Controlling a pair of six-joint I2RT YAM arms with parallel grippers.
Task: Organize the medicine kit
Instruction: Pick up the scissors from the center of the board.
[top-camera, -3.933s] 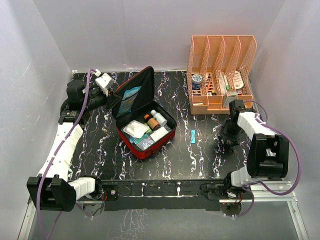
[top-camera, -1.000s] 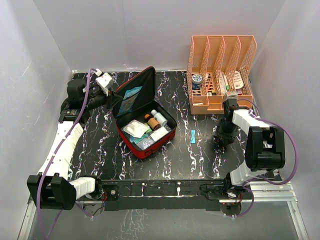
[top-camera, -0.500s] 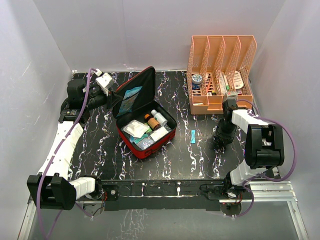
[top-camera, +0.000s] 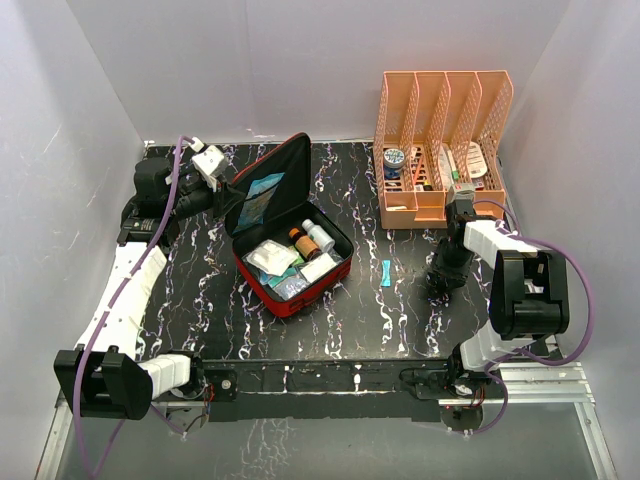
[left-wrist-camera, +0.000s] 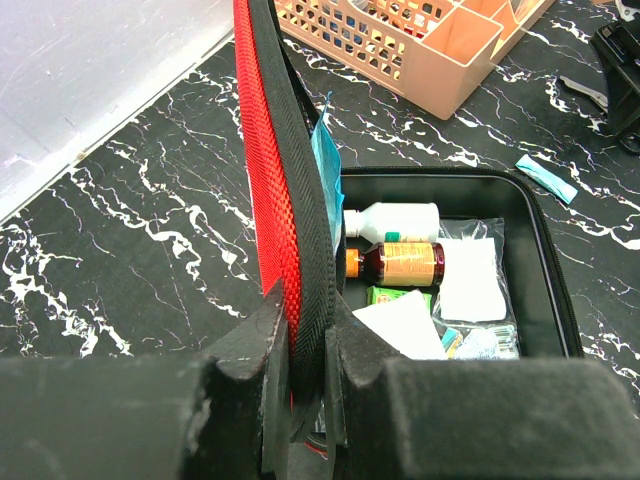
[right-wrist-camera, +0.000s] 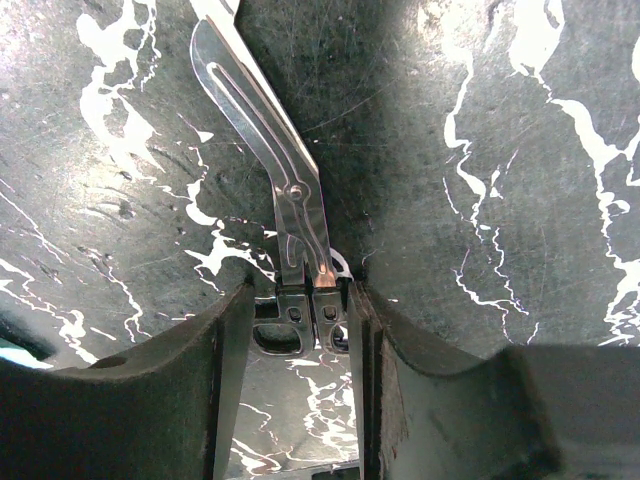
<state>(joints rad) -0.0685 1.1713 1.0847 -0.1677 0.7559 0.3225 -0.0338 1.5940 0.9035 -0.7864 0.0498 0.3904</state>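
Medicine kit (top-camera: 300, 298) sits open, left of centre on the black marbled tabletop (top-camera: 380, 320), its lid up on edge and tilting back toward the left arm (top-camera: 130, 280); the left jaws are pinching that lid's rim, one finger (left-wrist-camera: 265, 345) on the red outside, the other on the black lining, so the lid stands as a wall between that arm and the tray. Over at the back right stands the orange-pink file rack (top-camera: 445, 100), its low front bins stuffed with supplies too small to name; the right arm (top-camera: 520, 290) is folded just in front of it. Down into the tray now: a clear-wrapped white pad (left-wrist-camera: 470, 280); a white bottle (left-wrist-camera: 395, 220) and an amber bottle (left-wrist-camera: 400, 263) lying side by side; a green box (left-wrist-camera: 395, 296) tucked against them. The right jaws point straight down, still part open around the handle loops of the scissors (right-wrist-camera: 290, 210), which lie flat on the tabletop; a small blue strip (top-camera: 386, 271) lies alone between kit and scissors.
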